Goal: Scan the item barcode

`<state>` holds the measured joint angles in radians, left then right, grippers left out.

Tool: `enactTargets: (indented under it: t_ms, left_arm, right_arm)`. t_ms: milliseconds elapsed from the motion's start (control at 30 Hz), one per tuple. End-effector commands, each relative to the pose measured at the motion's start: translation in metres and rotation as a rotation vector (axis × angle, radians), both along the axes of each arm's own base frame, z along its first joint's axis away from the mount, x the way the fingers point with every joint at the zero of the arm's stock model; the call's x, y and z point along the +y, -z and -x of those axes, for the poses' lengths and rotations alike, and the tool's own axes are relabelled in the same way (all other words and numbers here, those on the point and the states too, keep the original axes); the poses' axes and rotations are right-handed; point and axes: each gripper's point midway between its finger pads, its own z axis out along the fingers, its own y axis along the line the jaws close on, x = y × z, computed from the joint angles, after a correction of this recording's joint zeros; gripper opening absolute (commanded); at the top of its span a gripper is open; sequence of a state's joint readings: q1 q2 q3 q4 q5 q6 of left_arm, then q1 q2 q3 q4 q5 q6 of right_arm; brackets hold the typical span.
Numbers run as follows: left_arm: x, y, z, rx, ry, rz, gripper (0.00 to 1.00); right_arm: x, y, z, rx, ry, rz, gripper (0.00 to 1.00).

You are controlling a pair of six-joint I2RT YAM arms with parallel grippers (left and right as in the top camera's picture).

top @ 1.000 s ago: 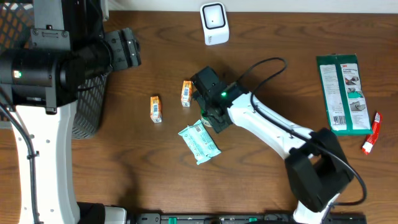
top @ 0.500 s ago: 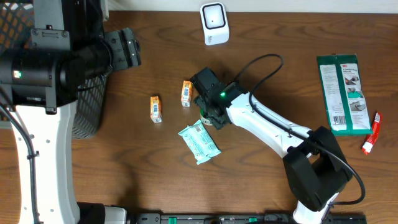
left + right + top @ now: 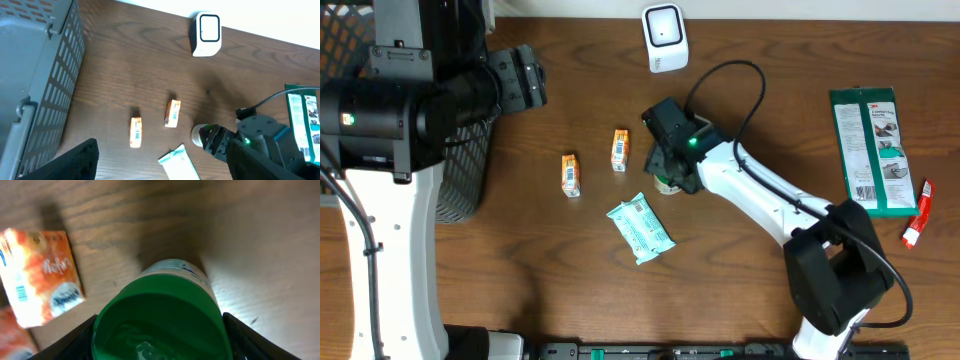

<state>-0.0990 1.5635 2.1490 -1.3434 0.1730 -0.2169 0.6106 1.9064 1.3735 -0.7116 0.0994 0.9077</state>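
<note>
Green-capped bottle (image 3: 157,315): stands upright on the surface (image 3: 520,280), on the robot's side of the scanner (image 3: 663,38), a little apart from it. Long axis vertical, cap pointing straight up at the right wrist camera. Only the cap top and a strip of white label show.

Right gripper (image 3: 157,342): directly over the bottle, coming from above. Its fingers (image 3: 242,345) bracket the cap, one on each side. No gap shows in the wrist view, so this reads as clamped on the cap; how firm the grip is cannot be judged. The bottle base looks to be on the wood.

Key relation: the bottle is right under the right arm, and the scanner window lies beyond it, away from the robot. The carry would likely go that way, with the label turned to face the window.

Left gripper (image 3: 525,80): well off to the scanner's left, fingers spread and empty. It is far from the bottle, so the right arm is clearly the nearer one.

Other items:
- Two orange cartons (image 3: 620,150) (image 3: 571,175), left of the bottle.
- White-teal packet (image 3: 640,230), further from the scanner than the bottle.
- Green card pack (image 3: 868,150) and red tube (image 3: 917,225), far right of the scanner.
- Basket (image 3: 35,75), far left.

Hidden or unclear:
- Barcode not visible in any view, so its side is unknown.
- In the overhead view the gripper body covers most of the bottle.
- Fingertips are cut off by the wrist frame edge.
</note>
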Motion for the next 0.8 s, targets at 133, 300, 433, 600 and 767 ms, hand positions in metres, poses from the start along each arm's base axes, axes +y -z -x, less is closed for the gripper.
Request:
enactTargets:
  t_ms: [133,300,433,600,767]
  left_arm:
    - [0.003,-0.001,-0.001,-0.002,-0.013,-0.005,0.82]
    - [0.003,-0.001,-0.001,-0.002,-0.013,-0.005,0.82]
    - [0.003,-0.001,-0.001,-0.002,-0.013,-0.005,0.82]
    - [0.003,-0.001,-0.001,-0.002,-0.013,-0.005,0.82]
    - [0.003,-0.001,-0.001,-0.002,-0.013,-0.005,0.82]
  right_arm:
    - [-0.021,0.005,0.0,-0.002,-0.303,0.159,0.69]
    - [-0.021,-0.002,0.002,0.004,-0.407,0.192,0.71]
    - [-0.02,-0.019,0.0,-0.005,-0.476,0.212,0.91]
    - [-0.014,-0.06,-0.009,-0.047,-0.526,0.217,0.99]
    - [-0.01,-0.109,-0.007,-0.048,-0.537,0.172,0.99]
